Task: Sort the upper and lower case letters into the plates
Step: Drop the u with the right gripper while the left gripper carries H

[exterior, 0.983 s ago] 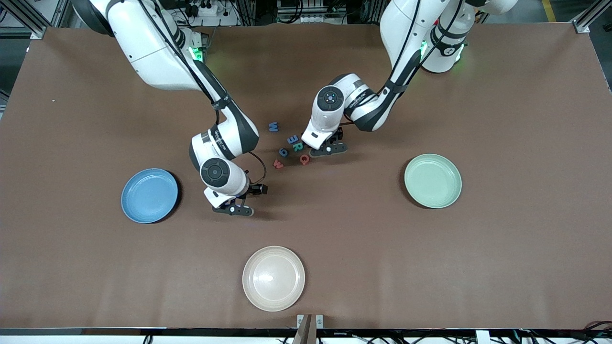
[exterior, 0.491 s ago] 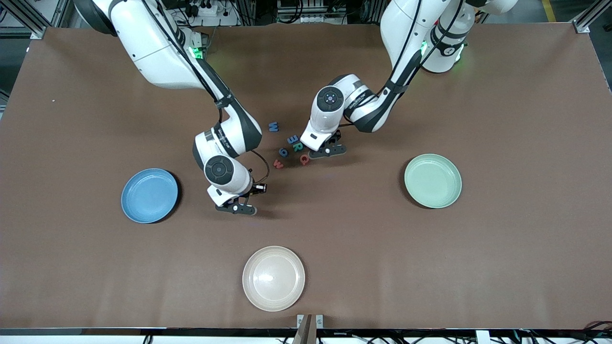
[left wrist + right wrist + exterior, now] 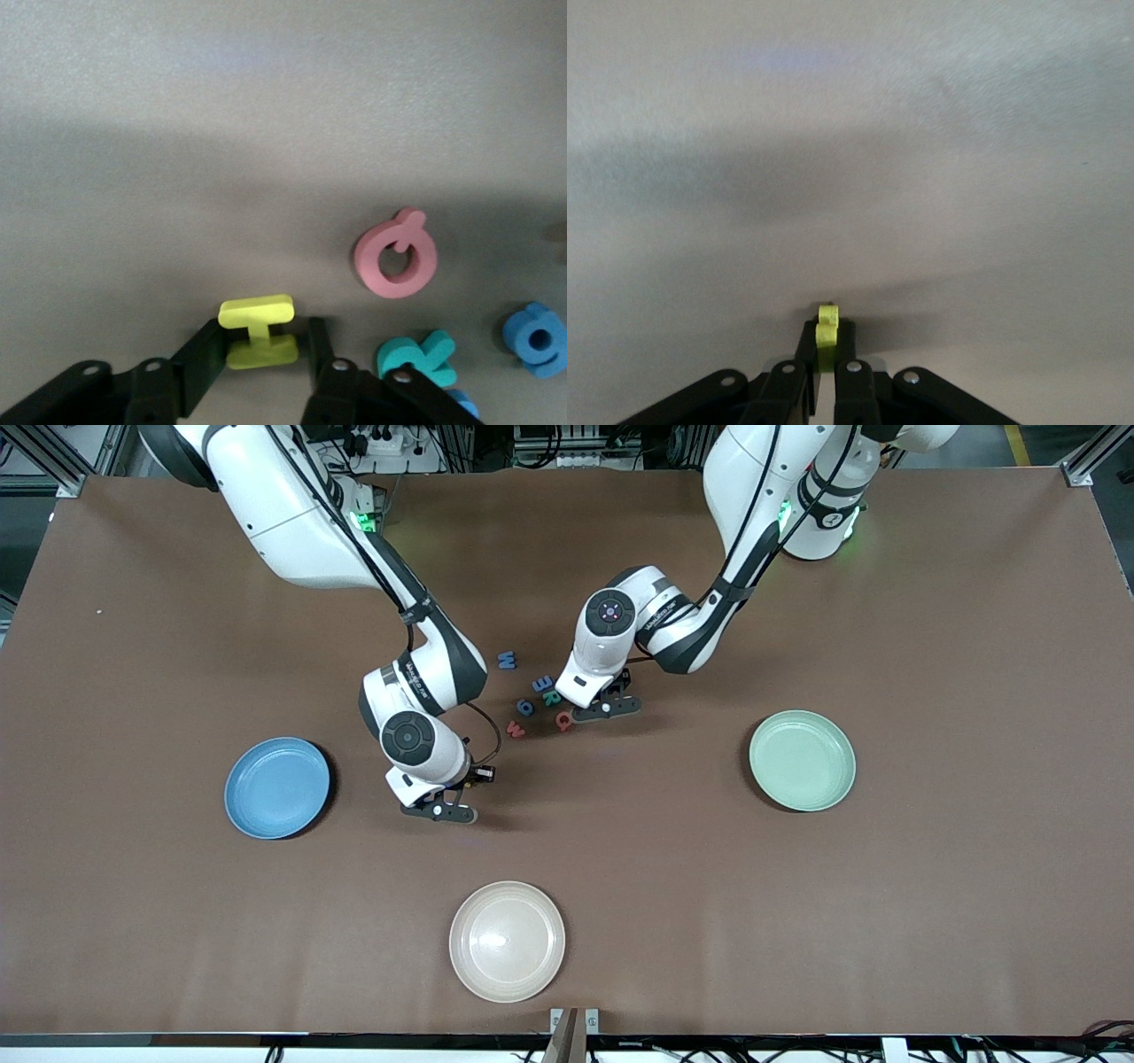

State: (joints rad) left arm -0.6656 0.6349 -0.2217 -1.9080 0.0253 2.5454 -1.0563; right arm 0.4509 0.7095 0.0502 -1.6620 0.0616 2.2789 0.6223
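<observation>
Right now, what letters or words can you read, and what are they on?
"W": blue W, a toy letter on the table.
"E": blue E, seen flipped.
"R": teal R.
"Q": red Q.
"I": yellow I, between the left gripper's open fingers.
Blue round letter, "g" or "9": cannot tell.
Red zigzag letter, "w" or "m": cannot tell.
Yellow piece in the right gripper: edge-on, unreadable.
Print on the arms: too small.

table: brown | on it: blue plate, mint plate, cream plate, letters
</observation>
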